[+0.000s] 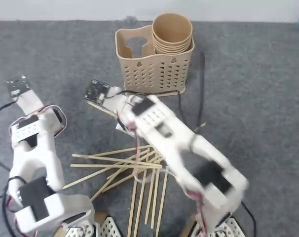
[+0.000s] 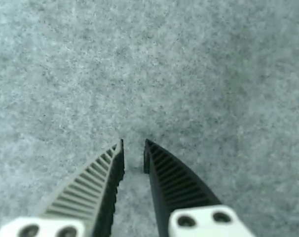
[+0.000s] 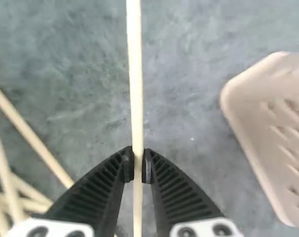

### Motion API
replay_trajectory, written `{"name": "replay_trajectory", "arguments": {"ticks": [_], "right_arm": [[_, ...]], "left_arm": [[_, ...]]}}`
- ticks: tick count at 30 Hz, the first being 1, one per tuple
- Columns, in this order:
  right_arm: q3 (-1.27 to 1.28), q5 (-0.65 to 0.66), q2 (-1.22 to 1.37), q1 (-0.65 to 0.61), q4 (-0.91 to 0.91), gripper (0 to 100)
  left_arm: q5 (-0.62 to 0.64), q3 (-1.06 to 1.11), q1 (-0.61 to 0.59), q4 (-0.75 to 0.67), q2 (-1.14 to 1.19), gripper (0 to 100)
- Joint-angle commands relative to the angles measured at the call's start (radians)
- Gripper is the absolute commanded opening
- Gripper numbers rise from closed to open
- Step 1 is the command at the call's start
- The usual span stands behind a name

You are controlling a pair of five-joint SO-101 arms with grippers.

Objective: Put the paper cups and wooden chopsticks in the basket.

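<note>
Soft, even light throughout, with faint shadows.

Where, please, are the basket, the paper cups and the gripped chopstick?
basket (image 1: 154, 74): high view, perforated front wall.
paper cups (image 1: 172, 29): high view, inside the top cup.
gripped chopstick (image 3: 134, 74): right wrist view, mid-shaft.

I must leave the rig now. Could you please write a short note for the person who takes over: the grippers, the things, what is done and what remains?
Left gripper: narrowly open, empty, over the bare grey mat.
Right gripper: shut on one chopstick, near the basket, not yet in it.
Done: the stack of paper cups stands in the basket.
Left: put in the held chopstick, then the loose chopsticks lying crossed on the mat between the arms.
</note>
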Motion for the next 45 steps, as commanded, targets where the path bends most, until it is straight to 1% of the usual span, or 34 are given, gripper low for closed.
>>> {"name": "replay_trajectory", "arguments": {"ticks": [1, 5, 7, 9, 11, 16, 20, 24, 26, 30, 32, 36, 41, 45], "right_arm": [[0.310, -0.011, -0.440, -0.010, -0.214, 0.8], [0.658, -0.011, -0.837, -0.010, -0.472, 0.8], [0.776, -0.012, -1.001, -0.010, -0.570, 0.8], [0.853, -0.026, -1.113, -0.007, -0.648, 0.8], [0.895, -0.072, -1.165, -0.001, -0.720, 0.8], [0.891, -0.222, -1.096, 0.056, -0.857, 0.8], [0.841, -0.397, -0.958, 0.116, -0.938, 0.8], [0.789, -0.454, -0.829, 0.193, -1.044, 0.8], [0.786, -0.572, -0.789, 0.220, -1.132, 0.8], [0.786, -0.934, -0.769, 0.255, -1.293, 0.7], [0.786, -1.030, -0.763, 0.283, -1.337, 0.7], [0.786, -1.079, -0.765, 0.343, -1.400, 0.7], [0.741, -1.249, -0.754, 0.456, -1.475, 0.7], [0.634, -1.272, -0.671, 0.504, -1.474, 0.7]], "left_arm": [[0.009, -0.036, -0.005, 0.003, -0.008, 7], [0.009, -0.036, -0.005, 0.003, -0.008, 7], [0.009, -0.036, -0.005, 0.003, -0.008, 7], [0.009, -0.036, -0.005, 0.003, -0.008, 7], [0.009, -0.036, -0.005, 0.003, -0.008, 7], [0.009, -0.036, -0.005, 0.003, -0.008, 7], [0.009, -0.036, -0.005, 0.003, -0.008, 7], [0.009, -0.036, -0.005, 0.003, -0.008, 7], [0.009, -0.036, -0.005, 0.003, -0.008, 7], [0.009, -0.036, -0.005, 0.003, -0.008, 7], [0.009, -0.036, -0.005, 0.003, -0.008, 7], [0.009, -0.036, -0.005, 0.003, -0.008, 7], [0.009, -0.038, -0.005, 0.003, -0.008, 7], [0.009, -0.038, -0.005, 0.003, -0.008, 7]]}}
